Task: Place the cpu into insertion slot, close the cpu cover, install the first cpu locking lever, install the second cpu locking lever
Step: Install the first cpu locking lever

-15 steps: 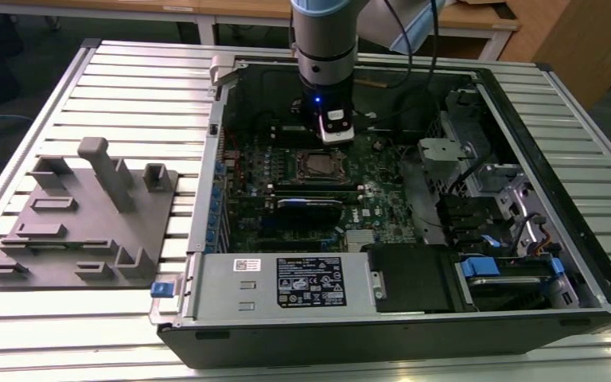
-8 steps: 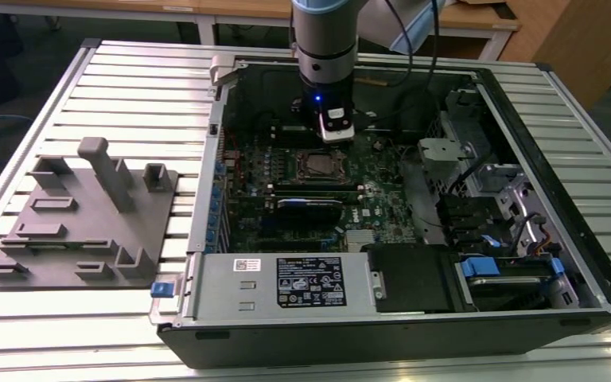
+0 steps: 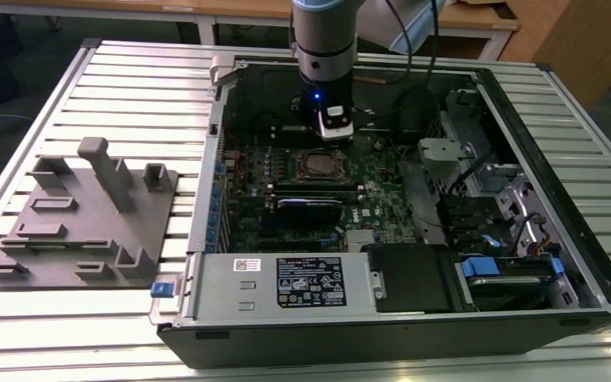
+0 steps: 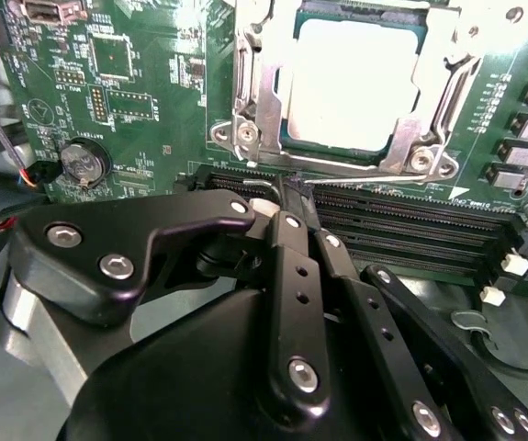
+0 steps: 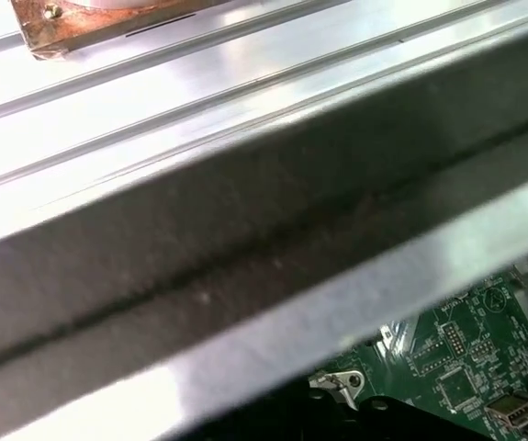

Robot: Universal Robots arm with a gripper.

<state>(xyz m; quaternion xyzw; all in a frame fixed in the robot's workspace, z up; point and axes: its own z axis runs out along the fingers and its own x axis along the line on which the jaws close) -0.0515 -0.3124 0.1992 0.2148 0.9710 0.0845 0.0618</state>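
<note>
The gripper (image 4: 288, 195), fingers closed together, sets its tips against a thin locking lever (image 4: 365, 179) beside the cpu (image 4: 351, 87) under its shut cover (image 4: 252, 92).

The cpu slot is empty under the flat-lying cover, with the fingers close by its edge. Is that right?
Not quite. The slot is not empty: the second wrist view shows the cpu seated in it, silver top visible through the window of the flat-lying cover, with the fingers close by its edge.
</note>
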